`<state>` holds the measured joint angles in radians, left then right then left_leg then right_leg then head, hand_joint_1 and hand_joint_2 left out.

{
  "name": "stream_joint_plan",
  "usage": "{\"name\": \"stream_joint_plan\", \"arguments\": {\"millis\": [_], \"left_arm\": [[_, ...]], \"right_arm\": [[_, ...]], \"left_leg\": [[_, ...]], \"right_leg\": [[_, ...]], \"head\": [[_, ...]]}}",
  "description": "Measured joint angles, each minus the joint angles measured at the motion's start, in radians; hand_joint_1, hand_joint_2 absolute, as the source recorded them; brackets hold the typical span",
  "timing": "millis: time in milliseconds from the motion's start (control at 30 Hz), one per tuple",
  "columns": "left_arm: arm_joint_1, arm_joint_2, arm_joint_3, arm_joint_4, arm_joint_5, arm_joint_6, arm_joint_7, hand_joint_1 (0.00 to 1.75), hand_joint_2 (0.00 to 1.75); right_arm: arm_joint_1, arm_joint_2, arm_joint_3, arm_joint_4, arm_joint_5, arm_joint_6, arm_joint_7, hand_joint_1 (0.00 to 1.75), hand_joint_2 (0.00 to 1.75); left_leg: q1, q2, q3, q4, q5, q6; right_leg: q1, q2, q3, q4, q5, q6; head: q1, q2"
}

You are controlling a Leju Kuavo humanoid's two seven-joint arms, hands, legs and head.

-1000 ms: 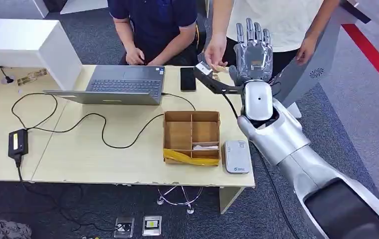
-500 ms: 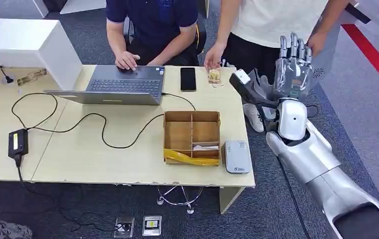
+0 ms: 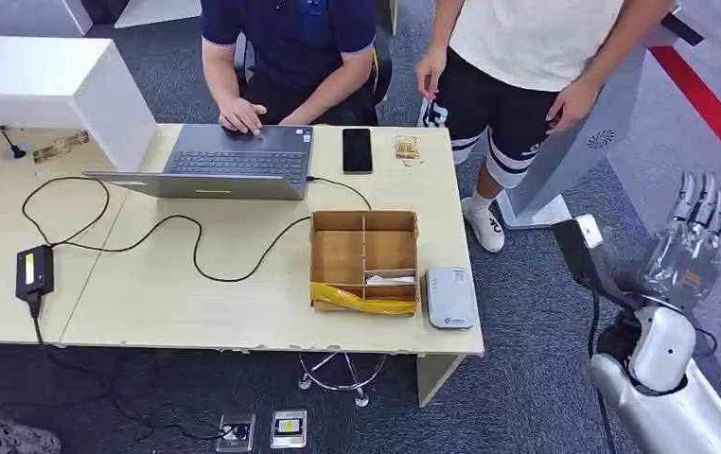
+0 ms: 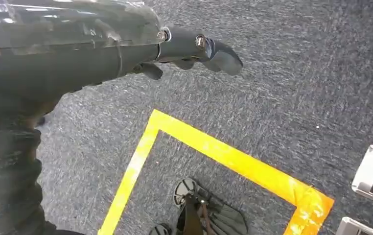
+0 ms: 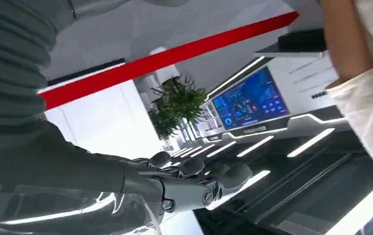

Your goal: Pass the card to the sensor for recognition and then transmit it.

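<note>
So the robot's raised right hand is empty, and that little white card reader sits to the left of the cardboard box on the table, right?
Not quite. The head view shows the white card reader to the right of the cardboard box, near the table edge. The raised right hand does look empty, fingers spread.

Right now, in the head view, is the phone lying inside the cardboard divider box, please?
No, the phone lies flat on the table beside the laptop, apart from the cardboard divider box.

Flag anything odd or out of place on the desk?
Minor: the cardboard divider box has yellow tape sagging loose along its front wall, and the laptop cable loops loosely across the desk. Nothing spilled or tipped.
</note>
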<state>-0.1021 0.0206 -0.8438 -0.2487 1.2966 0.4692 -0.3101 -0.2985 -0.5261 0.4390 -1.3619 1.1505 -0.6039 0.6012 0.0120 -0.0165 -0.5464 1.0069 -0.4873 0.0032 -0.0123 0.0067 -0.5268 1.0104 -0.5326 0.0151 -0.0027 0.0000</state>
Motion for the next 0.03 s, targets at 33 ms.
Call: {"name": "stream_joint_plan", "arguments": {"millis": [33], "left_arm": [[0.000, 0.000, 0.000, 0.000, 0.002, 0.002, 0.000, 0.00, 1.75]], "right_arm": [[0.031, 0.000, -0.025, -0.012, -0.002, -0.013, 0.000, 0.00, 1.75]], "left_leg": [[0.000, 0.000, 0.000, 0.000, 0.000, 0.000]], "right_leg": [[0.000, 0.000, 0.000, 0.000, 0.000, 0.000]], "head": [[0.001, 0.000]]}}
